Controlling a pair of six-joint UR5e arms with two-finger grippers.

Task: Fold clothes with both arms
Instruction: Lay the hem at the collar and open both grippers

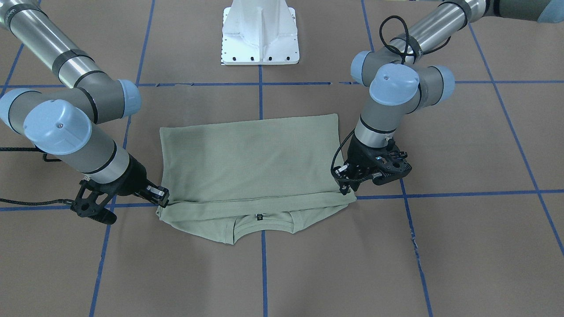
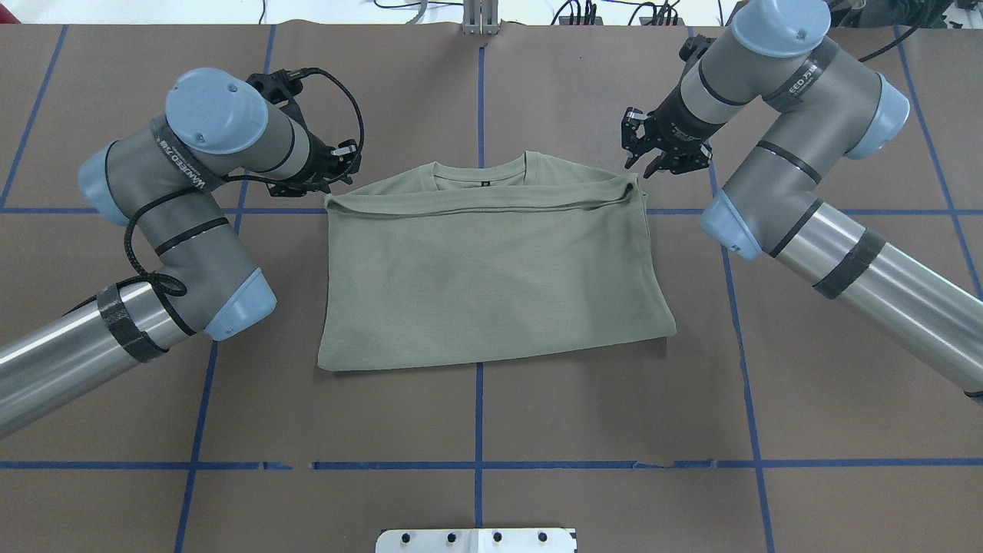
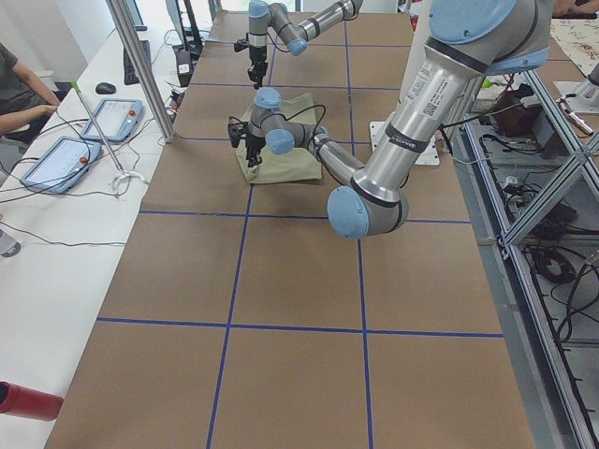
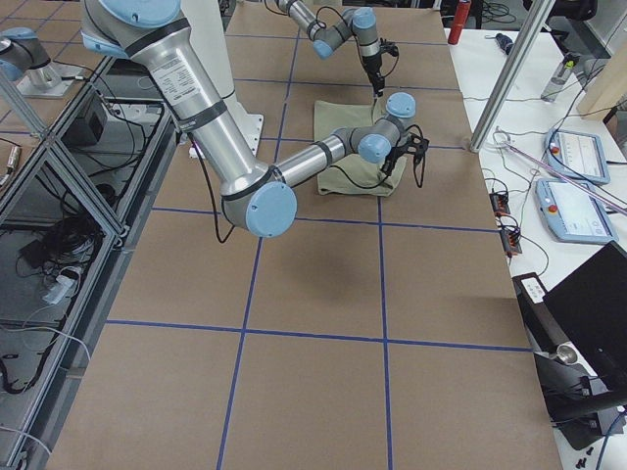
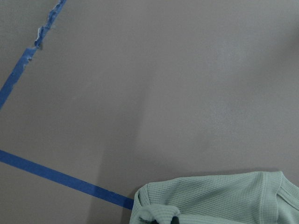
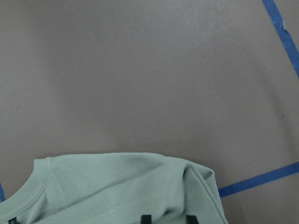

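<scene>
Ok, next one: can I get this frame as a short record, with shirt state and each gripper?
garment: sage-green shirt, lying flat on the table
fold state: folded once across; the folded-over edge lies just short of the collar, which shows beyond it
sleeves: not visible
left gripper: low at the shirt's collar-side corner on its own side; open or shut unclear
right gripper: at the opposite collar-side corner, fingers apart, open
</scene>
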